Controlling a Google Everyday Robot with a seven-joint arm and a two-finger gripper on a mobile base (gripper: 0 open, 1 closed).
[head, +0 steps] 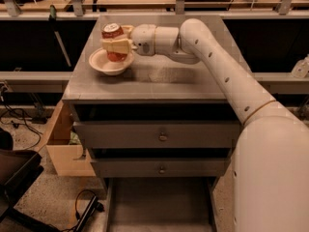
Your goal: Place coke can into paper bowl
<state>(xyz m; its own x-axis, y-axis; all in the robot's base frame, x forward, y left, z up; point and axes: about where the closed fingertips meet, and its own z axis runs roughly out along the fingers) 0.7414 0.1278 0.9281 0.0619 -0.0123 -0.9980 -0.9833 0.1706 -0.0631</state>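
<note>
The coke can (112, 33), red with a silver top, is upright in my gripper (116, 45), which is shut on its middle. The can's lower end sits inside the rim of the paper bowl (102, 65), a cream shallow bowl on the left part of the grey cabinet top. I cannot tell whether the can touches the bowl's bottom. My white arm reaches in from the right across the top.
The grey cabinet top (183, 81) has two drawers below (161, 137). An open cardboard box (60, 146) stands on the floor to the left. A rail and shelf (193, 6) run behind the cabinet. Cables lie on the floor.
</note>
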